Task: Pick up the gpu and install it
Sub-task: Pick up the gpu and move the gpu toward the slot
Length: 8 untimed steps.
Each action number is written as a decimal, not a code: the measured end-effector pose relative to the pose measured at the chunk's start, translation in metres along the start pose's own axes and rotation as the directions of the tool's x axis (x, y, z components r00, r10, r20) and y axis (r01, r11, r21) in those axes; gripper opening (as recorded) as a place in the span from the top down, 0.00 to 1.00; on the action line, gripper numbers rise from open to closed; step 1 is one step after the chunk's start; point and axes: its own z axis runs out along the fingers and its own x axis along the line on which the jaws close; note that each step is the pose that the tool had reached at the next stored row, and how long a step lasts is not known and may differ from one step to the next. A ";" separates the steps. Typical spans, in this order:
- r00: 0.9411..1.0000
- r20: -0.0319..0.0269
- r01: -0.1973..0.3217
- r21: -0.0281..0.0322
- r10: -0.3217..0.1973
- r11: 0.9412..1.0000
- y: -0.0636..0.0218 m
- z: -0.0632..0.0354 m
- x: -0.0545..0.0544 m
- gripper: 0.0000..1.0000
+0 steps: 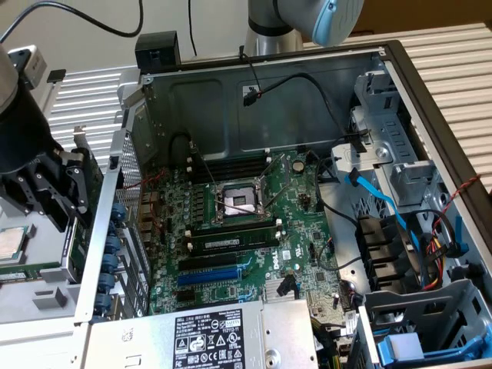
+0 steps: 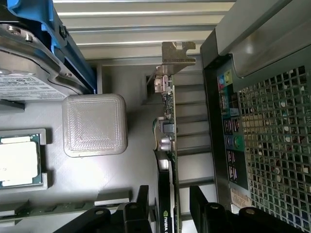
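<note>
Grey parts tray [image 2: 97, 184] at the exterior view's left underlies the gripper [image 2: 170, 196], fingers [image 2: 144, 201] spread wide astride the edge-standing gpu [image 2: 168, 128], unclamped; an off-centre close could tip it against the case wall [image 2: 228, 97] beyond.

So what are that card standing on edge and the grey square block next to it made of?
The gpu: green circuit board, likely fibreglass, seen edge-on, with a bare silvery metal bracket. The grey block: probably printed plastic, matte, with fine concentric ridges on top.
</note>
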 end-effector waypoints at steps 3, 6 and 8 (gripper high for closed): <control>1.000 0.000 -0.001 -0.003 0.001 1.000 -0.0004 0.0050 0.001 0.54; 1.000 0.000 -0.002 -0.003 0.002 1.000 -0.0005 0.0061 0.001 0.54; 1.000 -0.001 -0.002 -0.007 0.002 1.000 -0.0007 0.0084 0.001 0.54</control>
